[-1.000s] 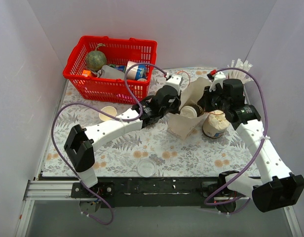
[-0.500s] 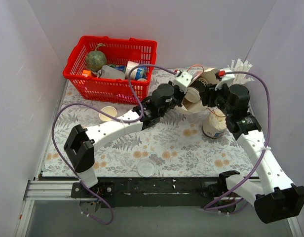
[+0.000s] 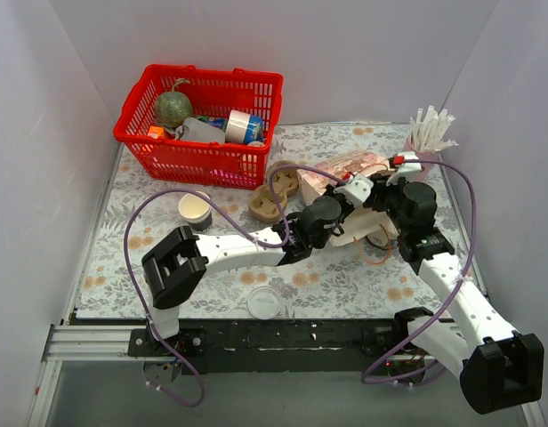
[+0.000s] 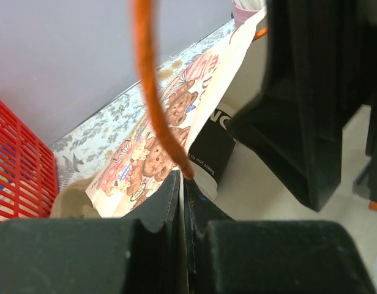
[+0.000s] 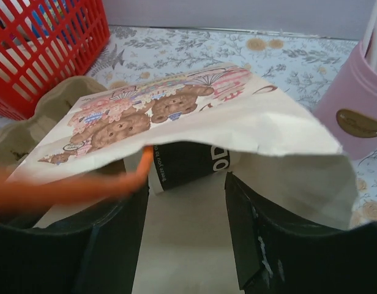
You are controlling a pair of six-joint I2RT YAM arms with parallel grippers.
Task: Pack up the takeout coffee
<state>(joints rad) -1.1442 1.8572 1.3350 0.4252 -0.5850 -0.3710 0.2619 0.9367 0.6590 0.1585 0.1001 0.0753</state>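
The takeout coffee point(image 5: 188, 160) lies on its side inside a paper bag point(image 5: 176, 110) printed with bears, its dark band point(image 4: 214, 147) showing through the bag's mouth. In the top view the bag point(image 3: 343, 166) lies tipped over at the back right and hides the cup. My left gripper point(image 4: 183, 184) is shut on the bag's thin lower edge point(image 3: 356, 189). At the bag's mouth my right gripper point(image 5: 185, 226) stands open just in front of the cup without touching it. Its fingers point(image 5: 265, 239) rest over the bag's inner wall point(image 3: 382, 189).
A red basket point(image 3: 203, 116) of groceries stands at the back left. A brown cup carrier point(image 3: 274, 196) lies left of the bag. A dark-banded cup point(image 3: 195, 209) and a loose lid point(image 3: 264, 302) sit nearer. A pink straw holder point(image 5: 354, 116) stands right of the bag.
The bag has gone from upright to lying on its side further back. My right gripper has opened near the cup inside it. The left arm swung right with the bag.
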